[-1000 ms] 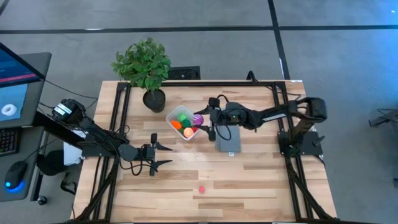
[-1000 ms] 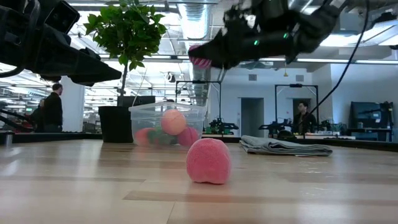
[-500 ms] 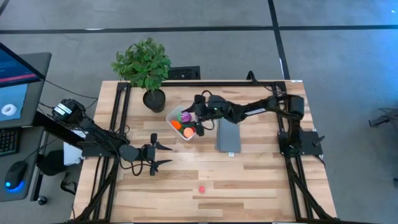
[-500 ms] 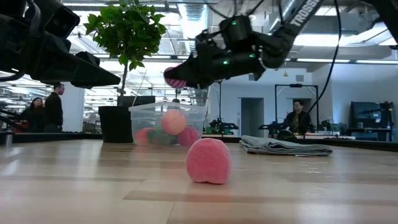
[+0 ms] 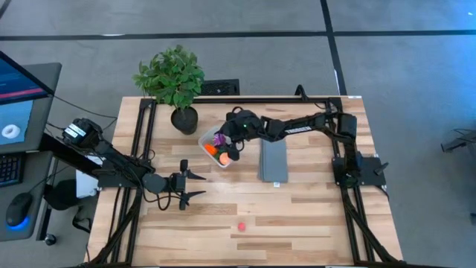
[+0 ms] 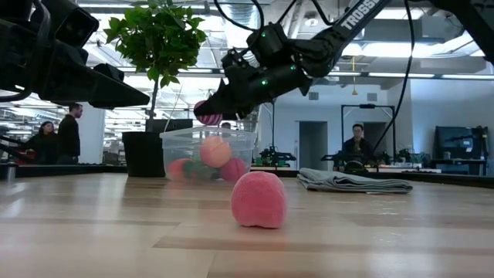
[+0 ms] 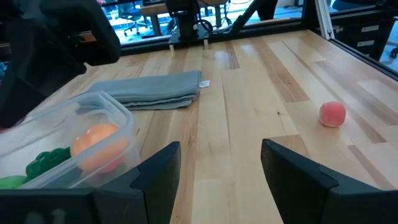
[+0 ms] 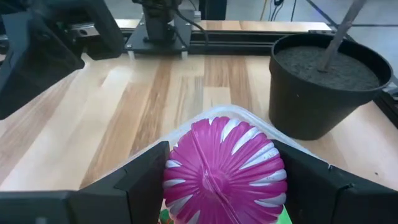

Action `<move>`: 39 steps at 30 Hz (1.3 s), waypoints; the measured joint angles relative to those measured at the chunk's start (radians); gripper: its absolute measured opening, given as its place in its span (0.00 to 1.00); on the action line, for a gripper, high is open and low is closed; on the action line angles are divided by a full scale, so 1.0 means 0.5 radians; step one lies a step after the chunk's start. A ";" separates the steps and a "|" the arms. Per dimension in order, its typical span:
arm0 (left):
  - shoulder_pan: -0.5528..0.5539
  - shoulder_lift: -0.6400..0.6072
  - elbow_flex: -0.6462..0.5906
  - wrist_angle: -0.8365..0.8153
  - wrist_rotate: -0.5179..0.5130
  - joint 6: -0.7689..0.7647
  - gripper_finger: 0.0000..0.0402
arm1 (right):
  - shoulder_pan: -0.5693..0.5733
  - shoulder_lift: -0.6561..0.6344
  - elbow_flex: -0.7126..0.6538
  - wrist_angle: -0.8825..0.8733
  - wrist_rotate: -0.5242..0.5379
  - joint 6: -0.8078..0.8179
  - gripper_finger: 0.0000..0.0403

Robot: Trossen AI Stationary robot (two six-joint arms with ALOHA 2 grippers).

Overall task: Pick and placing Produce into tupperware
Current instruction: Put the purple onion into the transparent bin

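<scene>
Tupperware point(image 5: 211, 146) holds orange ball point(image 7: 98, 140) and green piece; right tool point(image 8: 219, 180) grips purple ball point(image 8: 222, 169) above it.

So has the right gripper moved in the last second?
Yes. In the high view the right gripper, shut on the purple ball, has travelled left from beside the grey slab to above the tupperware.

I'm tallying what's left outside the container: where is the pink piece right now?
The pink piece lies alone on the bare wood near the table's front edge in the high view, well clear of the tupperware and nearer the idle left gripper.
</scene>
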 joint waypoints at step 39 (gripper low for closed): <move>0.000 0.000 0.000 0.003 -0.004 -0.041 0.53 | 0.061 0.026 0.000 0.076 0.000 0.064 0.71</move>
